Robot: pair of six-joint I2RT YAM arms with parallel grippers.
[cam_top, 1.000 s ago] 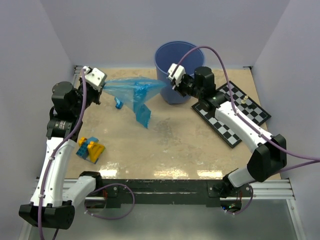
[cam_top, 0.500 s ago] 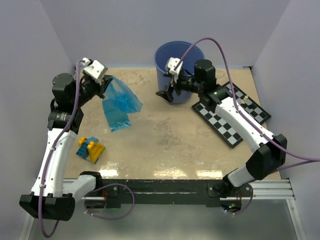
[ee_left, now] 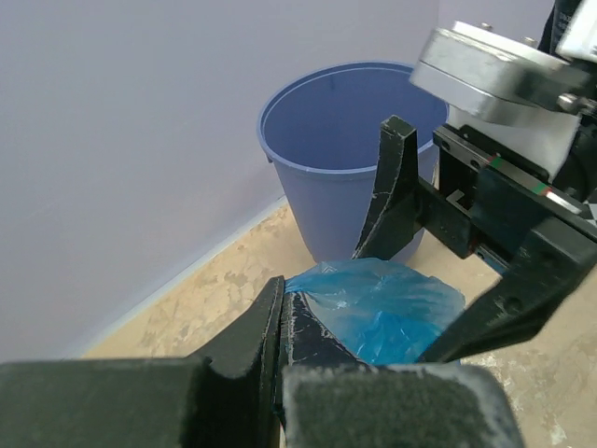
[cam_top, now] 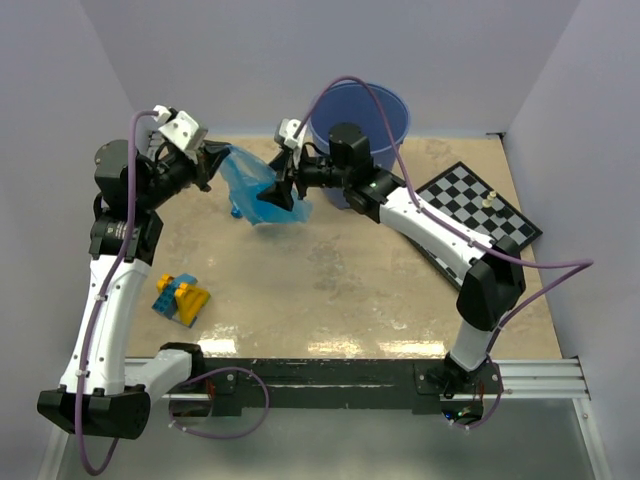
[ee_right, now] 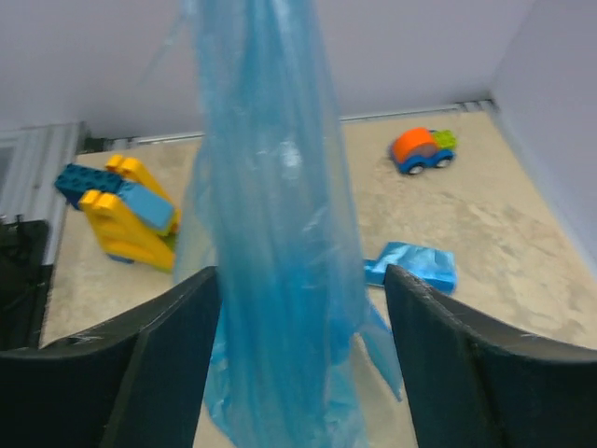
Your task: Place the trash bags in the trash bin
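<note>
One trash bag (cam_top: 246,176), thin crinkly blue film, hangs above the table from my left gripper (cam_top: 207,160), which is shut on its top corner (ee_left: 308,291). My right gripper (cam_top: 277,188) stands open around the hanging bag (ee_right: 270,233), with a finger (ee_right: 177,345) on either side and a gap to the film. A second trash bag (ee_right: 410,266) lies folded flat on the table below. The trash bin (cam_top: 392,105), a round blue bucket, stands at the back, just behind the right gripper (ee_right: 300,280). It shows upright, with nothing seen inside, in the left wrist view (ee_left: 340,177).
A chessboard (cam_top: 480,212) lies at the right of the table with a small piece on it. Yellow and blue toy blocks (cam_top: 182,298) sit near the left arm. An orange and blue toy car (ee_right: 422,149) stands by the wall.
My right gripper let go of the bag's end near the bin, opened, and swung left to straddle the bag. My left gripper kept its hold and the bag now hangs down.
</note>
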